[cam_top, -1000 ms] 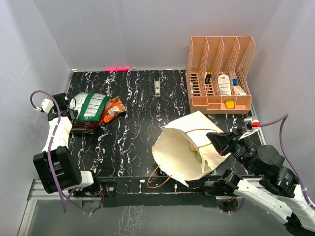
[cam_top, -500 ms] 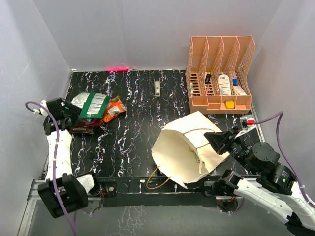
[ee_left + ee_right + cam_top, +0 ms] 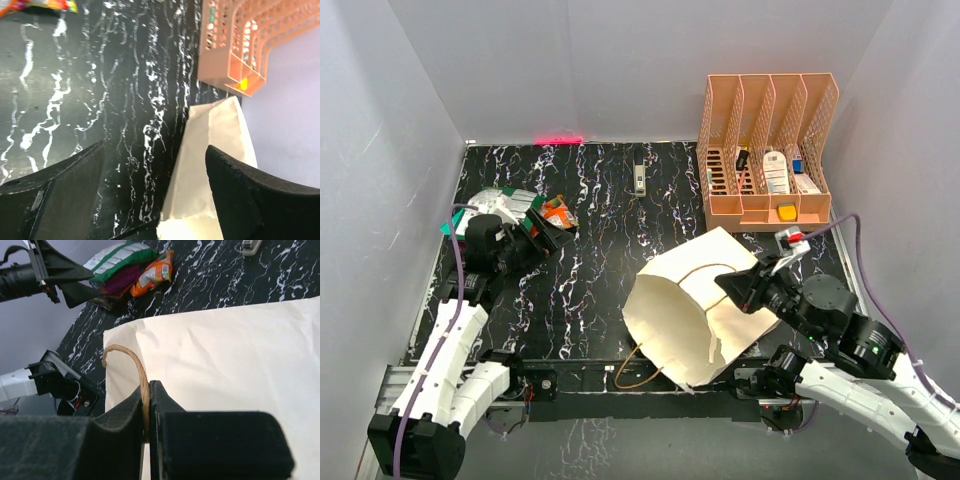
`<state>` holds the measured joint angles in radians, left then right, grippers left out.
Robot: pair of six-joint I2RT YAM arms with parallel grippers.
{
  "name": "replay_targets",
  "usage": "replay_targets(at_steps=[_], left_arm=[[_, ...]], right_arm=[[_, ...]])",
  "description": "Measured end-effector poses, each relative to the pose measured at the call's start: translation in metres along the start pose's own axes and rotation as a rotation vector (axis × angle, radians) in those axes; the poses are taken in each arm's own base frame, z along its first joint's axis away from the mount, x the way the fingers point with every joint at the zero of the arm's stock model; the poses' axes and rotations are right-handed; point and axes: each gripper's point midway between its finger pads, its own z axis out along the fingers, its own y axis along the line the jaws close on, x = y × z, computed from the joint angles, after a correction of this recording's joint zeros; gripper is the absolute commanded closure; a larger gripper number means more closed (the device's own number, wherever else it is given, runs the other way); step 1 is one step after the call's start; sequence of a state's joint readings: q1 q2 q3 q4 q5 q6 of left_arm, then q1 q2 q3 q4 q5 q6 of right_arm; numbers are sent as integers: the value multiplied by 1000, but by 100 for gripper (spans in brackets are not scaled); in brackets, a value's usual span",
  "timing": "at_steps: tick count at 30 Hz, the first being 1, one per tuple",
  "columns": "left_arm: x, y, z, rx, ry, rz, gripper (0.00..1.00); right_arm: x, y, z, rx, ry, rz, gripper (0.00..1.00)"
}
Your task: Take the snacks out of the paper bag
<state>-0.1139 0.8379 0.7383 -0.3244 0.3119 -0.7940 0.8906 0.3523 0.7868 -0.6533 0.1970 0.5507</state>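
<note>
**Left side.** The snacks already out lie in a heap at the far left of the surface: a green-and-silver packet (image 3: pixel 122 257), a purple packet (image 3: pixel 119 281) beneath it and an orange packet (image 3: pixel 557 211) beside them. The left gripper (image 3: pixel 542 231) hangs just beside this heap, jaws wide apart and empty.

**Centre.** The paper bag (image 3: pixel 680 310) lies on its side, mouth toward the near-left. One cord handle (image 3: pixel 630 366) trails on the surface at the mouth.

**Right side.** The right gripper (image 3: pixel 741 289) has its jaws clamped on the other cord handle (image 3: pixel 136 361), at the bag's upper wall. The peach mesh file organiser (image 3: pixel 765 140) stands behind, not involved.

**Step in hand, as judged:** between picks. Some packets are out, the right arm steadies the bag, and the left arm is free for the next reach.

**Next move calls for:** the left jaws to enter the mouth low and open, while the handle grip keeps the mouth from collapsing.

**View differences:**
- The overhead view shows the bag's mouth, but no contents can be made out.
- The left wrist view confirms the empty, parted jaws, aimed at the bag's edge.
- The right wrist view alone shows the cord pinched between the pads, and the purple packet.
</note>
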Motion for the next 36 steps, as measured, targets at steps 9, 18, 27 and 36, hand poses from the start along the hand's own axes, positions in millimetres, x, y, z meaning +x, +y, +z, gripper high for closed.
replay_targets(at_steps=[9, 18, 27, 36], left_arm=[[61, -27, -3, 263, 182, 34, 17], [103, -42, -11, 363, 306, 72, 15], [99, -51, -22, 378, 304, 119, 15], [137, -72, -37, 532, 325, 76, 30]], right_arm=[[26, -10, 20, 73, 86, 72, 92], [58, -21, 59, 140, 135, 135, 92], [65, 0, 100, 79, 212, 80, 92], [32, 4, 65, 52, 116, 69, 92]])
